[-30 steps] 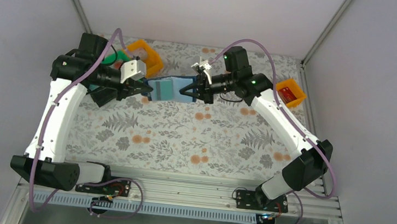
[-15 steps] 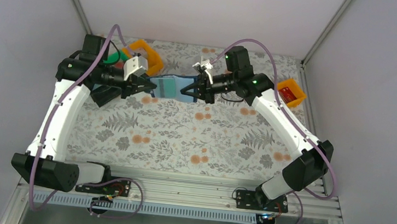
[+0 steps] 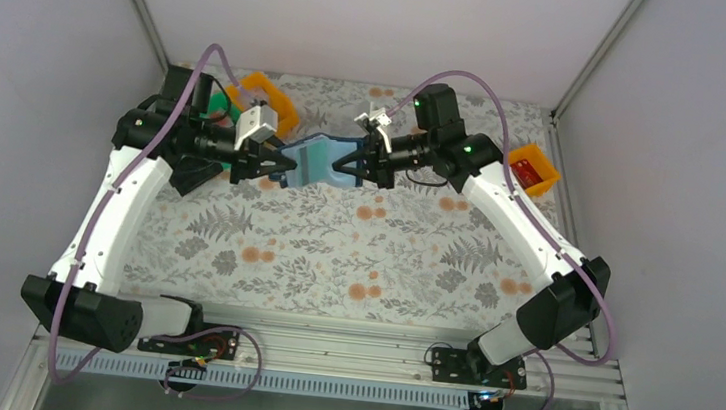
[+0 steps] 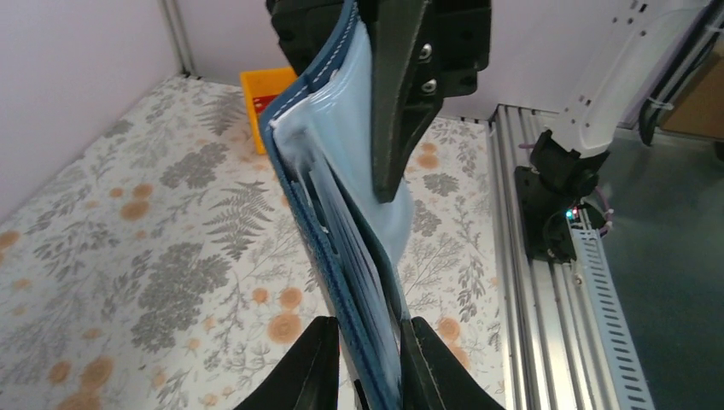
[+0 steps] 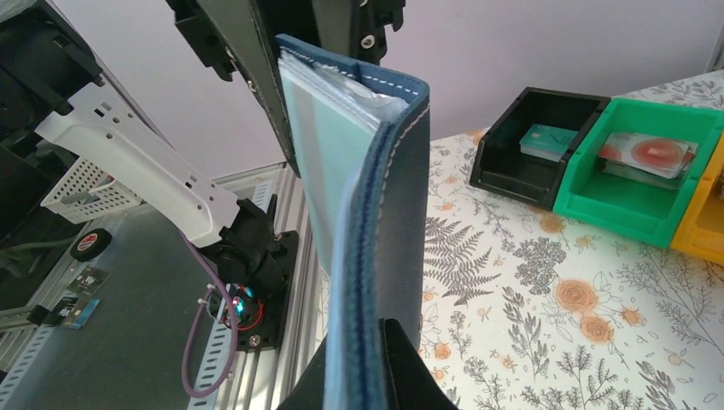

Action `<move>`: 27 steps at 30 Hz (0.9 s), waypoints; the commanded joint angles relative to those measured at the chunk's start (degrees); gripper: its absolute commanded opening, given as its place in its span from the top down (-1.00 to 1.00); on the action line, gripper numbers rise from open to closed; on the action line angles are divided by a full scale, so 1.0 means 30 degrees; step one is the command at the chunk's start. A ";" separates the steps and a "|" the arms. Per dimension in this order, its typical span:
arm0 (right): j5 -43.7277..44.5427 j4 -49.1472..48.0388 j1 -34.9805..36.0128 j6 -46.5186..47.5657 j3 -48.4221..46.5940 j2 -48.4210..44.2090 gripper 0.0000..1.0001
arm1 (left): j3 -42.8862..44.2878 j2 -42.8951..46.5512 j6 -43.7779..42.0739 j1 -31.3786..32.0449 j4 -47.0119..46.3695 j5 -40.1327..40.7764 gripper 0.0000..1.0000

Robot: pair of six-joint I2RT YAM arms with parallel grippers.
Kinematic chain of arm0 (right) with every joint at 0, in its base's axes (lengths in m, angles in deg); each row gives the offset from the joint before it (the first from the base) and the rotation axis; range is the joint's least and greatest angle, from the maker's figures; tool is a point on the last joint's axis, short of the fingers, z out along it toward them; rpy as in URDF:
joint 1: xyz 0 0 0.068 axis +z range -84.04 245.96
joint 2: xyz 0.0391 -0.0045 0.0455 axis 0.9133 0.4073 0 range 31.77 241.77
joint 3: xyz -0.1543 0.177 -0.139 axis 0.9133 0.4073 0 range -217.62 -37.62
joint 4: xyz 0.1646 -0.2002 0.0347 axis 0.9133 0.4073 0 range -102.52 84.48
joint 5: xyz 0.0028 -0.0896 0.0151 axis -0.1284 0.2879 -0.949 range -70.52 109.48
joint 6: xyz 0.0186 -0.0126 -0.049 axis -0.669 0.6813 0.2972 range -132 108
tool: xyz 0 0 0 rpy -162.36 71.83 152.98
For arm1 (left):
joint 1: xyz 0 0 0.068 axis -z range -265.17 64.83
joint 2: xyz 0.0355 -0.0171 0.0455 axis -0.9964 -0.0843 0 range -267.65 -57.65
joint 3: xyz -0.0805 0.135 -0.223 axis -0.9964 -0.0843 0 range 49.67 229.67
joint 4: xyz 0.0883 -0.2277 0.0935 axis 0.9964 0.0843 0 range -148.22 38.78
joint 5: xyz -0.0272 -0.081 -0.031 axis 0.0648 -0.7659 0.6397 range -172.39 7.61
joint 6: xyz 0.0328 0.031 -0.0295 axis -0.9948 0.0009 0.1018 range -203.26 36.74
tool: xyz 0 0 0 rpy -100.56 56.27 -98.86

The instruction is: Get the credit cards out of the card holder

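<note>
The card holder (image 3: 311, 160), dark navy outside with light blue pockets, hangs in the air between my two grippers, half open and bowed. My left gripper (image 3: 280, 165) is shut on its left end, and my right gripper (image 3: 345, 166) is shut on its right end. In the left wrist view the holder (image 4: 341, 213) stands edge-on between my fingers (image 4: 367, 363), with thin layered edges in its pockets. In the right wrist view it (image 5: 376, 213) rises from my jaws (image 5: 369, 376). One pale card with a reddish blotch (image 5: 653, 154) lies in the green bin, and another card (image 5: 546, 139) lies in the black bin.
An orange bin (image 3: 269, 98), a green bin (image 3: 210, 105) and a black bin (image 3: 191, 173) stand at the back left, partly under my left arm. Another orange bin (image 3: 531, 171) with something red in it stands at the back right. The table has a floral cloth (image 3: 334, 253).
My left gripper has moved right, towards the right gripper. The holder between them has bowed and folded up more. The right gripper has hardly moved.
</note>
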 commanded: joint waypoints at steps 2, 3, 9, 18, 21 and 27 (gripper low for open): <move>-0.1034 -0.0653 0.0468 0.0204 -0.0593 -0.0528 0.90 | -0.0176 -0.0177 -0.0375 0.0429 -0.0410 -0.1942 0.78; -0.0835 -0.0754 0.0466 0.0081 -0.0593 -0.0522 0.90 | -0.0186 -0.0176 -0.0337 0.0474 -0.0355 -0.2053 0.90; 0.2568 -0.1829 0.0315 -0.1807 -0.0343 -0.0483 0.70 | -0.0107 -0.0068 0.0056 0.0446 0.0360 -0.1749 0.95; 0.9220 -0.1478 -0.0098 -0.3822 0.0331 -0.1622 -0.28 | -0.1008 0.0311 0.4728 0.0042 -0.2368 0.2600 0.95; 1.3139 -0.0533 -0.0119 -0.4704 -0.0274 -0.2069 -0.40 | -0.1225 0.0231 0.5567 -0.0121 -0.2885 0.4388 0.95; 1.9135 0.0666 0.1392 -0.7659 -0.1661 -0.2792 -0.20 | -0.1715 0.0212 0.6949 -0.0338 -0.3869 0.5626 0.95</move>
